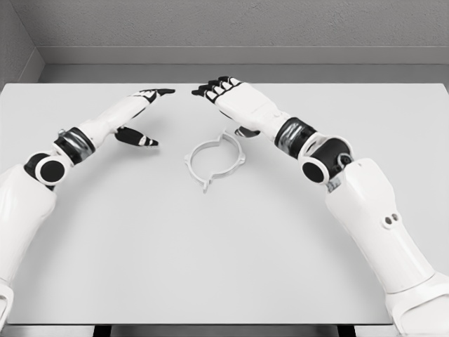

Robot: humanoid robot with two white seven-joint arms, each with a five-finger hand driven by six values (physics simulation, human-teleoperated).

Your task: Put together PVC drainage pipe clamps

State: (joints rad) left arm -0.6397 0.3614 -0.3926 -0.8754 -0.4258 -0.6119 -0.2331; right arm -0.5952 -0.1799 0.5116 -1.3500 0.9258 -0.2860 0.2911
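Head view: white table (pixel 224 267). Pipe clamp (pixel 214 159), two half-rings joined as a ring, lies flat near table centre, toward far edge. Left hand (pixel 140 112) near its left, fingers apart, holding nothing. Right hand (pixel 235 102) just beyond it, fingers loosely curled, empty.

white ring-shaped pipe clamp (pixel 214 159) lies flat mid-table.
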